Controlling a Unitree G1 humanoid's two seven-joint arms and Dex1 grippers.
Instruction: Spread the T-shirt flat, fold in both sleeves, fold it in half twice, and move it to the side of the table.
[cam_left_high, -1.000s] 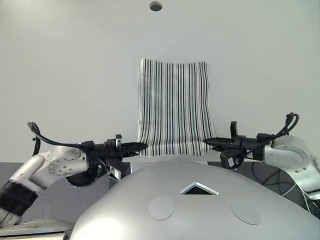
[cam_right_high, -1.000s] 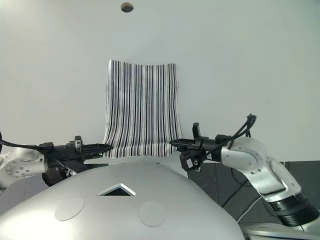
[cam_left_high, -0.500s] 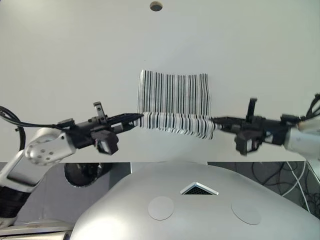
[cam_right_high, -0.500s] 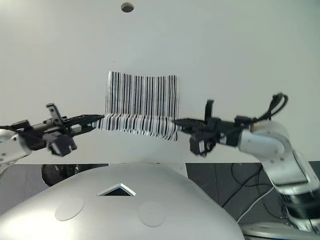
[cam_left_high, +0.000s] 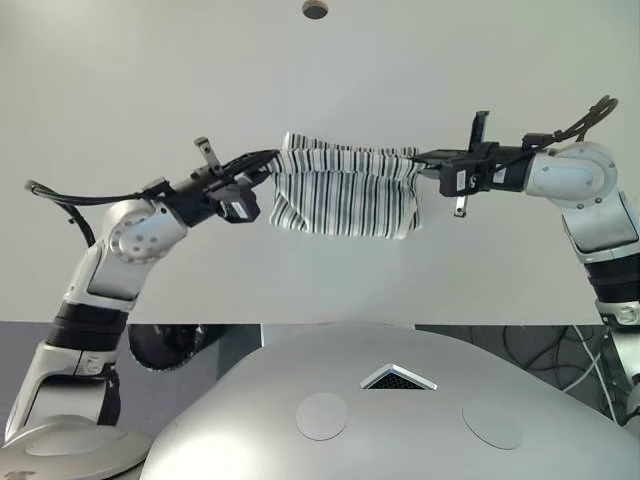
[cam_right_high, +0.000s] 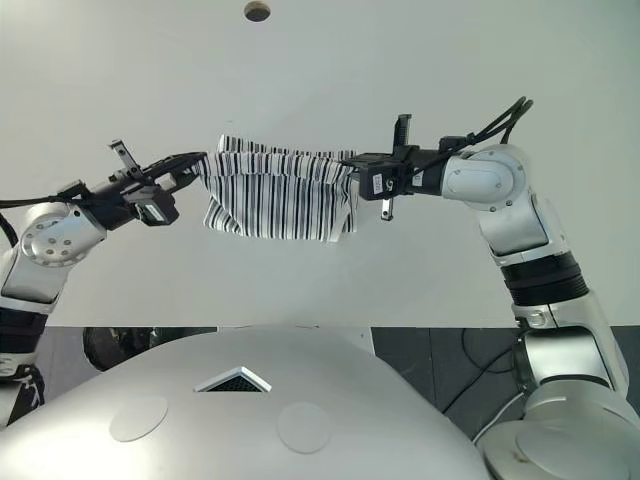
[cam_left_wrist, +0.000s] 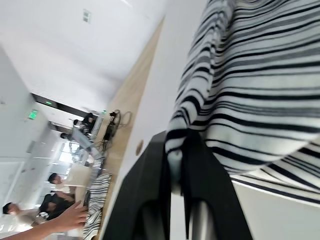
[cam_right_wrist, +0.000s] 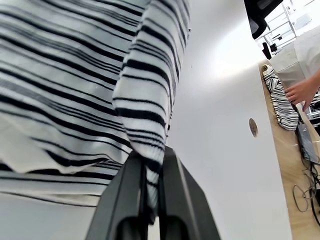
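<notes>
Arms held high; left gripper (cam_left_high: 274, 156), right gripper (cam_left_high: 420, 155) both pinched closed
</notes>
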